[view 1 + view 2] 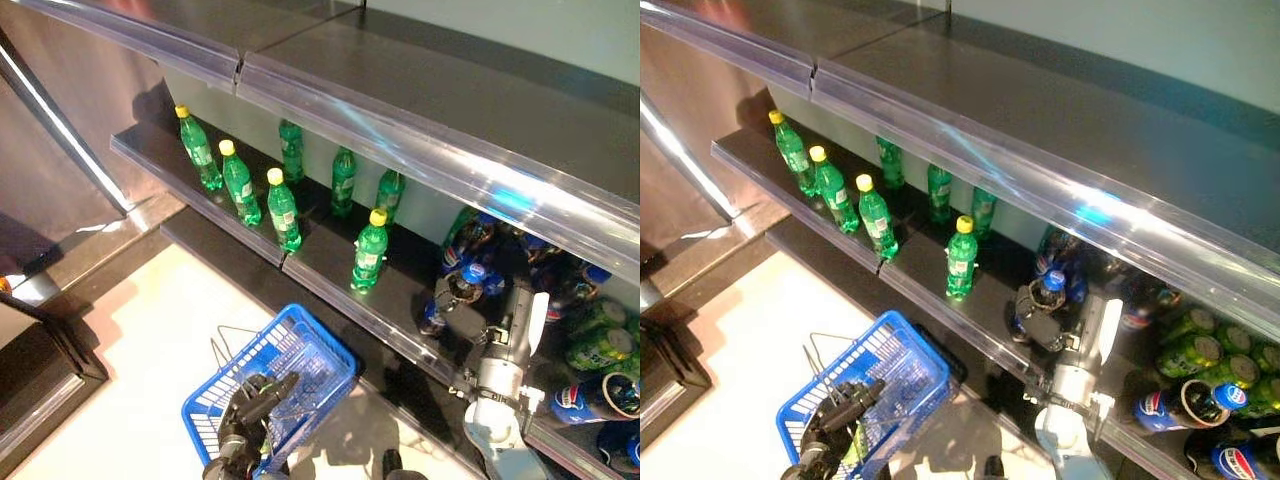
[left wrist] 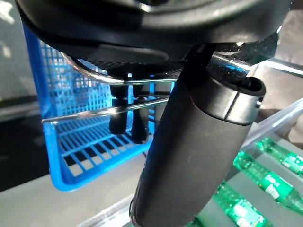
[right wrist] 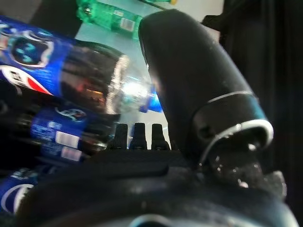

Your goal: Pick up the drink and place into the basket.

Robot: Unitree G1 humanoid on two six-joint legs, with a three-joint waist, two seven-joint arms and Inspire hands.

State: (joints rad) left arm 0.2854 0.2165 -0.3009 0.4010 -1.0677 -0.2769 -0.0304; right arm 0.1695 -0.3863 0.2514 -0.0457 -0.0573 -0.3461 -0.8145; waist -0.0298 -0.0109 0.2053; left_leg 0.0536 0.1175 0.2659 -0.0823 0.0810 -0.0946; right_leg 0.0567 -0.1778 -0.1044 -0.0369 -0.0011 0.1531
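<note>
A dark cola bottle [image 1: 452, 292] with a blue cap stands on the lower shelf among other cola bottles. My right hand [image 1: 466, 322] reaches in near its neck and cap. In the right wrist view the thumb [image 3: 189, 85] stands up beside the bottle [image 3: 85, 85] and the fingers [image 3: 138, 136] lie straight below it, so the hand is open and close against it. Whether it touches the bottle is unclear. Below the shelf hangs the blue wire basket [image 1: 300, 345], with my left hand [image 1: 255, 405] shut on its metal handle [image 2: 94, 113].
Several green bottles [image 1: 370, 250] with yellow caps stand along the shelf to the left. More cola bottles and green cans [image 1: 600, 345] crowd the right. A clear rail [image 1: 400, 120] of the upper shelf overhangs the bottles. The lower shelf's front edge [image 1: 330, 290] lies between basket and drinks.
</note>
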